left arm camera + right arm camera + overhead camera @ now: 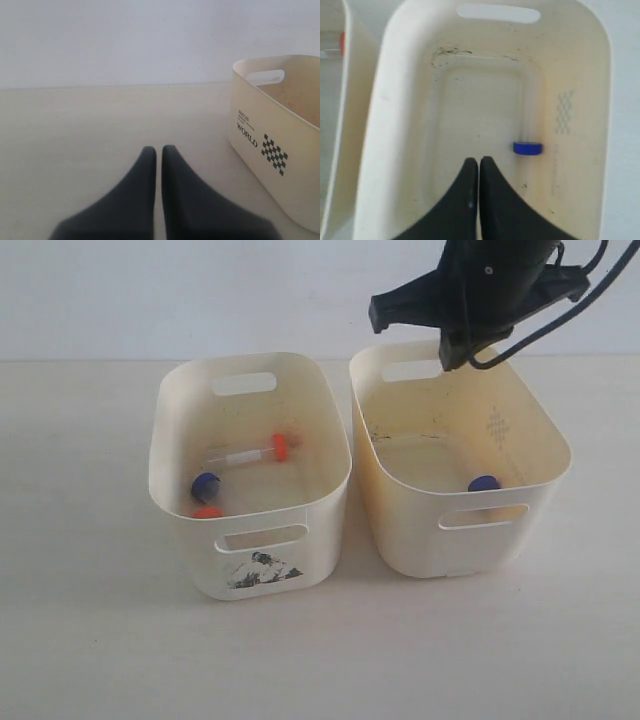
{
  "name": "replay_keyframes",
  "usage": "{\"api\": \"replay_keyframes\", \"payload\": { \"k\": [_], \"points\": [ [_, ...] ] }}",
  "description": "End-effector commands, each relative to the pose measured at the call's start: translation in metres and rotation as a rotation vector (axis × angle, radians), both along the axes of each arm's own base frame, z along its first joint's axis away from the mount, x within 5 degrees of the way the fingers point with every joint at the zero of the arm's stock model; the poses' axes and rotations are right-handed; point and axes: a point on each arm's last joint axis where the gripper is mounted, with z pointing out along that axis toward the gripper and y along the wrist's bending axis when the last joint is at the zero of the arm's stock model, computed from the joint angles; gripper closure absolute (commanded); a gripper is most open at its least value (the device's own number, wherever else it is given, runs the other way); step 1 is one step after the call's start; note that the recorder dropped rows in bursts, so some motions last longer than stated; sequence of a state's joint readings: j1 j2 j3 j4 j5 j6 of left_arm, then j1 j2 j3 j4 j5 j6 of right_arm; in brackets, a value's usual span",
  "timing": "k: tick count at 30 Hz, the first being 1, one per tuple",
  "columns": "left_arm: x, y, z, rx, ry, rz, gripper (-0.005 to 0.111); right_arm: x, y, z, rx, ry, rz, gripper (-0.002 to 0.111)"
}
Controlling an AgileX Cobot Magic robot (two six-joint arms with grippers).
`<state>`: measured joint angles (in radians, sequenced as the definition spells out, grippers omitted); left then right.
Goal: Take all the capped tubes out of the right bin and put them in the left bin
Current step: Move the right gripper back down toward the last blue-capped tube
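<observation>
Over the right bin [455,530], right pincer [479,161] pressed together, 1 blue-capped tube [528,147] along its side wall, left pincer [159,148] likewise.

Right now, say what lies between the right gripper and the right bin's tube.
Nothing: the right wrist view shows only bare right bin floor between the right gripper and the blue-capped tube.

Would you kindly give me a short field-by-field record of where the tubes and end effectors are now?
left bin: orange-capped tube, blue-capped tube, second orange cap
right bin: remaining blue tube, by the diamond-marked wall
right end effector: shut, empty, above right bin
left end effector: shut, empty, over table beside left bin
left to move: one tube
</observation>
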<state>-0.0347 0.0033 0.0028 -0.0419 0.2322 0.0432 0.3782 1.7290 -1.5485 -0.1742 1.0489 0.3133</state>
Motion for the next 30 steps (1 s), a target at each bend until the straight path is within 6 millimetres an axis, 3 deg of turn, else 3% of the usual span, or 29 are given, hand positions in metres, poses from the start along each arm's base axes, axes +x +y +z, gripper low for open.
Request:
{"api": "replay_keyframes", "payload": {
  "k": [1,6,10,15,30],
  "points": [
    [0.0,0.0,0.002,-0.007,-0.012,0.002,0.102,-0.005,-0.008,0.002,-0.071,0.029,-0.048,0.109],
    [0.0,0.0,0.002,-0.007,-0.012,0.002,0.102,-0.004,-0.003,-0.01,-0.156,0.115,-0.045,0.109],
    [0.0,0.0,0.002,-0.007,-0.012,0.002,0.102,0.016,0.016,-0.023,-0.274,0.085,0.004,0.109],
    [0.0,0.0,0.002,-0.007,-0.012,0.002,0.102,0.032,0.028,-0.024,-0.259,0.058,0.01,0.109],
    [0.0,0.0,0.002,-0.007,-0.012,0.002,0.102,0.043,0.024,-0.06,-0.345,0.129,0.007,0.109]
  ]
}}
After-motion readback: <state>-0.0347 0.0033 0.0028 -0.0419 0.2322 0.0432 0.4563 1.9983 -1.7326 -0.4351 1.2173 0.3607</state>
